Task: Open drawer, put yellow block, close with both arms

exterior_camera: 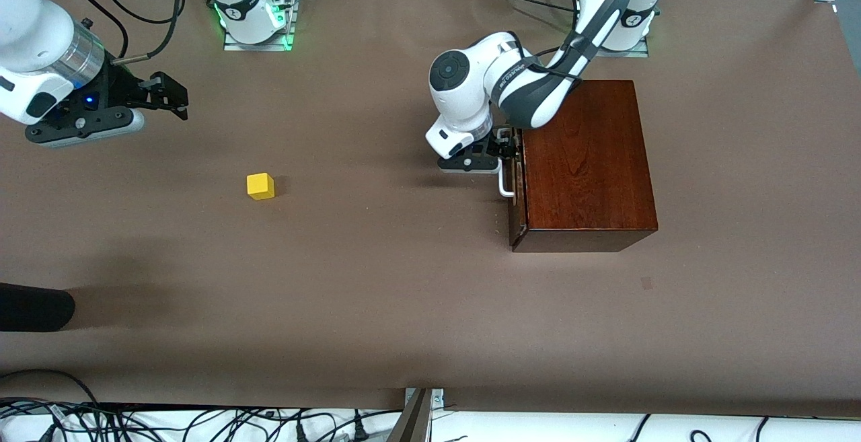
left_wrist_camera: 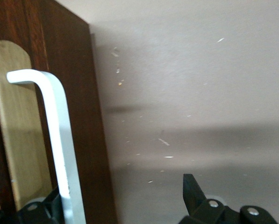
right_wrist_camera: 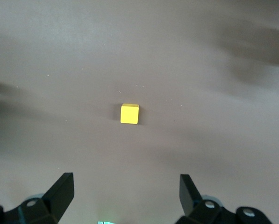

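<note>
In the front view, your left gripper (exterior_camera: 508, 144) sits at the drawer (exterior_camera: 516, 186) front, fingers spread around the white bar handle (exterior_camera: 506, 183). The drawer is shut in the dark wooden box (exterior_camera: 584, 159). The yellow block (exterior_camera: 260, 186) lies at about nine o'clock from the box, well apart, toward the right arm's end. The right gripper (exterior_camera: 168, 95) hangs open above the table (exterior_camera: 403, 307).

In the left wrist view, the handle (left_wrist_camera: 57, 140) looks rigid and smooth; take it mid-bar and pull straight.

In the right wrist view, the block (right_wrist_camera: 129, 114) sits at twelve o'clock between open fingers (right_wrist_camera: 60, 191). It looks light and hard, so pinch its flat sides. Nothing blocks the way.
</note>
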You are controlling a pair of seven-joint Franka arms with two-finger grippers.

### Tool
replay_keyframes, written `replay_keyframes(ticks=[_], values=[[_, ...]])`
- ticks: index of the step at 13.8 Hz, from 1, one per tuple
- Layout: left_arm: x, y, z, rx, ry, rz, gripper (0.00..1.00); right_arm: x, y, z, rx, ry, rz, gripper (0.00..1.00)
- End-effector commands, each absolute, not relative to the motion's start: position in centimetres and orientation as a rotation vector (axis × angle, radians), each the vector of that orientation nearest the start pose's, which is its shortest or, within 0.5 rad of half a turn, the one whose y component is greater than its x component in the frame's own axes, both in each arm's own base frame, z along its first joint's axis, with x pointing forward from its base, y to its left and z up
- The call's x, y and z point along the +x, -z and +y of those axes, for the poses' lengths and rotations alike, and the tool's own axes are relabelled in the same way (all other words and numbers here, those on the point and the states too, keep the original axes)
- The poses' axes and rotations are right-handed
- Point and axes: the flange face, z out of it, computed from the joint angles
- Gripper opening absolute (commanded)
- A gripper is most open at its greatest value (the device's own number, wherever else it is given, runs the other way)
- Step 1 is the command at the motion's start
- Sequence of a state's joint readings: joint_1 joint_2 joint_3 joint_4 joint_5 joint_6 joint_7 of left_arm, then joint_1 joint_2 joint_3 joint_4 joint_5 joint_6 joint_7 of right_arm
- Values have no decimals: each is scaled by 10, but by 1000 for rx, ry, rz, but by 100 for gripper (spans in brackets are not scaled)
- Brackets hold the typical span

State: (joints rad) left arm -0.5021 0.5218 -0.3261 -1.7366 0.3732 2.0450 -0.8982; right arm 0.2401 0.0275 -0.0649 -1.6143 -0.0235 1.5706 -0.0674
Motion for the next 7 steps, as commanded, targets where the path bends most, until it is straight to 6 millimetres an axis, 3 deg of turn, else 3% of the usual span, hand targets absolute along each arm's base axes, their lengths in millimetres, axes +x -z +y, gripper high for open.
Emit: replay_keyframes(ticks=[1,5,7], values=[[462,-292,-489,-2960,54,165,100,552,-594,99,-3134,-115,-389,100],[462,-281,-518,-2993,53,155,100,552,-595,99,-3135,-105,-404,100],[463,-278,-521,-3001,42,139,100,551,-595,108,-3137,-105,-436,100]])
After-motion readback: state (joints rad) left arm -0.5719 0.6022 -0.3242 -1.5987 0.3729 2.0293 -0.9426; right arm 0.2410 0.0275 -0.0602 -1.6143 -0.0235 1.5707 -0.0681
